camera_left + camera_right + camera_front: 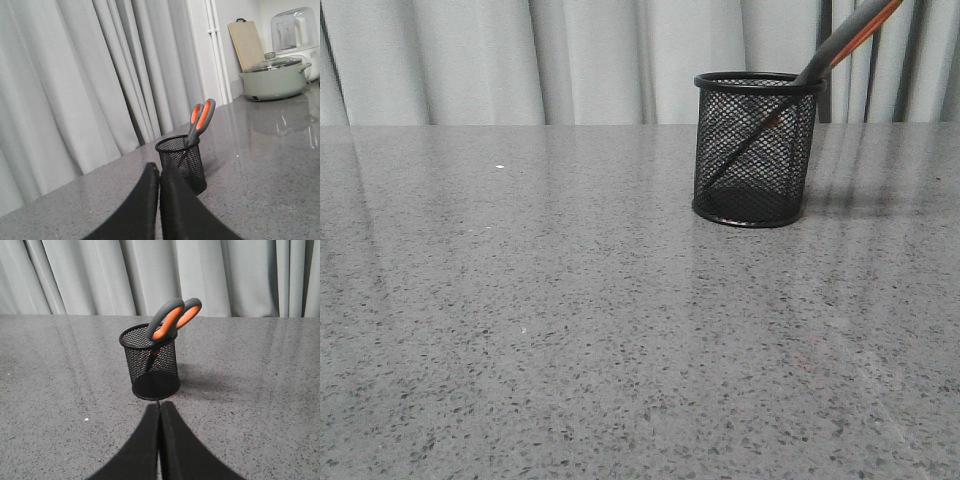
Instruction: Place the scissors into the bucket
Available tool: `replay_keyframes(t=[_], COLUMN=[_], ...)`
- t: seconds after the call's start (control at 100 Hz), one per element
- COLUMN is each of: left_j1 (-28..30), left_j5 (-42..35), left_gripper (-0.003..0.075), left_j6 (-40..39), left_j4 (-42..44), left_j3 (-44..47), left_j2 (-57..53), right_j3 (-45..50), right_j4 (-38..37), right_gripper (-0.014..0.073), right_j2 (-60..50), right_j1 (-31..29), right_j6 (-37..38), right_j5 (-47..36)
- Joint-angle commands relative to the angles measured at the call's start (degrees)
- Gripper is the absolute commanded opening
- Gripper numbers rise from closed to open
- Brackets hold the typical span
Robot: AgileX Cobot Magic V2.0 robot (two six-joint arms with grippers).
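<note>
And here we are with the scissors [170,320] sitting inside the bucket [151,367], blades down and handles up, so by our reading the main job is done. In the front view we see the bucket [754,150] standing upright on the grey speckled table [570,330], over on the right-hand side, with the scissors [845,40] leaning across it: the tip rests low against one wall and the handles stick out over the opposite rim, tilted off to the right. Through the mesh we can follow the blades slanting all the way down (a neat diagonal, nothing caught on the rim as far as we can tell).

From the left wrist view the orange-lined loops [201,116] poke clear above the bucket [181,160], and nothing is touching them. The left gripper [159,200] has its fingers pressed together, holding nothing, and it sits back from the bucket. Same story on the other side: the right gripper [160,440] is closed and empty, its tips higher than the rim of the bucket and apart from it.

What is left? We judge very little: the scissors are released, the bucket has not tipped, and both arms are already clear of it. Our one worry is the lean, since those handles hang well past the rim, yet the bucket looks steady on its base.
</note>
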Motion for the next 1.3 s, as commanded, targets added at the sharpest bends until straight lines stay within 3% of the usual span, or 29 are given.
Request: replay_keyframes(t=[0.0,0.72,0.84,1.1,1.29], left_j1=[0.26,1.45,8.59,32.1,39.98], left_j5=[-4.47,-3.87,-0.81,-2.62,-4.5], left_gripper=[-0.0021,-0.0021,-0.0021,-0.0021,-0.0021], left_j6=[-0.66,-0.66,-0.66,-0.66,-0.66], left_j4=[-0.6,-0.86,-6.73,-18.67,-18.77], left_j3=[-1.34,-1.34,-0.86,6.74,12.29], left_j2=[0.6,0.6,0.6,0.6,-2.43], right_j3=[-1.28,-1.28,-1.28,-1.28,-1.28], right_j4=[0.52,0.52,0.52,0.52,0.52], right_gripper=[-0.0062,-0.0065,-0.0065,-0.0065,-0.0065], right_j2=[-0.83,-0.83,-0.83,-0.83,-0.83], right_j1=[-0.16,-0.16,-0.16,-0.16,-0.16], right_j6=[0.12,0.12,0.12,0.12,0.12], right_j5=[-3.82,-3.82,-3.82,-3.82,-3.82])
